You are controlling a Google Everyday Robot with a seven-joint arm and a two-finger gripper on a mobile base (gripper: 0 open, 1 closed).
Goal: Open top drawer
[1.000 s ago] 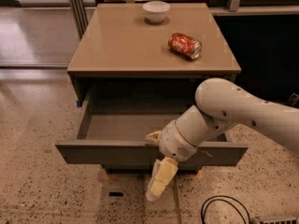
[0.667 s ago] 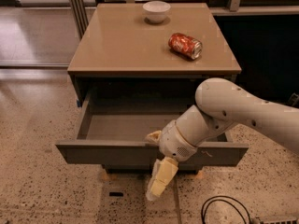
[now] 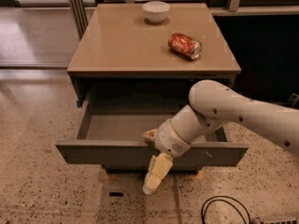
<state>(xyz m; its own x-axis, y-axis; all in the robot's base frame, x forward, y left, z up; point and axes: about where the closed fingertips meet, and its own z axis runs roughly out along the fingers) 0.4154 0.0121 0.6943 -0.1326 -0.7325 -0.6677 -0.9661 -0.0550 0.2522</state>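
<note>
The gripper (image 3: 155,172) is seen at the near face of the drawer (image 3: 103,153), a little right of its middle, with its pale part hanging down past the lower edge of the front panel, towards the floor (image 3: 51,195). It is open, and no grasp can be made out. The arm (image 3: 243,111) is brought in from the right, bent over the drawer's near right corner.

The drawer is pulled well out of the cabinet (image 3: 140,45) towards the near side. Its long axis runs left to right and its flat front faces near; pale scratches are seen on the right of that front. The shallow grey interior is exposed behind the panel.

On the cabinet top, a white bowl (image 3: 156,10) is set at the far edge, and a red can (image 3: 185,45) is laid on its side to the right, well apart from it. A black cable (image 3: 224,208) is looped on the floor at the near right
</note>
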